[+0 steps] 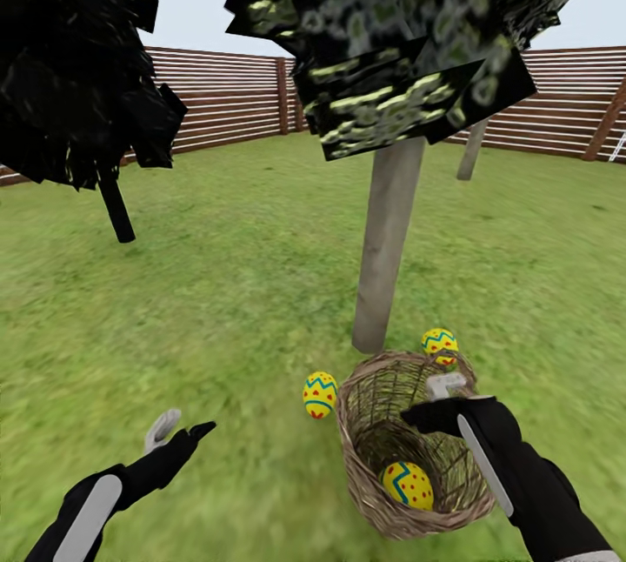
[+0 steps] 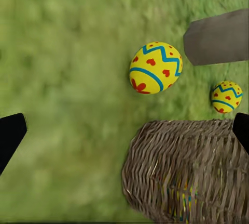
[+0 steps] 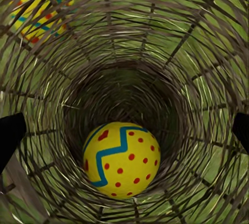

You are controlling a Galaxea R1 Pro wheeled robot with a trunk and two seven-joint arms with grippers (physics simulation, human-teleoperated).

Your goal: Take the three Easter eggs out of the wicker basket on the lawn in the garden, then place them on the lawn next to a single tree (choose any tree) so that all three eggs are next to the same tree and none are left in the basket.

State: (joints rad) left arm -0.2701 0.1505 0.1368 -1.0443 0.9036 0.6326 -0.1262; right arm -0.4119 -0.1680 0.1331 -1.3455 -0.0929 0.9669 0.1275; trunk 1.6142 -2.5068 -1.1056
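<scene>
The wicker basket (image 1: 358, 451) stands upright on the lawn (image 1: 217, 284) at the foot of a pale-trunked tree (image 1: 387, 240). One Easter egg (image 1: 407, 485) rests inside it, seen deep in the weave (image 3: 171, 52) as a yellow egg (image 3: 122, 159). Two more eggs lie on the grass by the trunk: one (image 1: 320, 394) left of the basket, one (image 1: 440, 343) behind it. My right gripper (image 1: 435, 401) is open over the basket mouth, pointing into it (image 3: 124, 133). My left gripper (image 1: 181, 430) hangs open over grass, facing both outside eggs (image 2: 155, 68), (image 2: 226, 96) and the basket (image 2: 176, 167).
A dark tree with a thin black trunk (image 1: 116, 210) stands to the left. Another pale trunk (image 1: 471, 151) rises farther back. A brown slat fence (image 1: 226, 101) rings the grass. Low foliage (image 1: 391, 49) hangs over the near trunk.
</scene>
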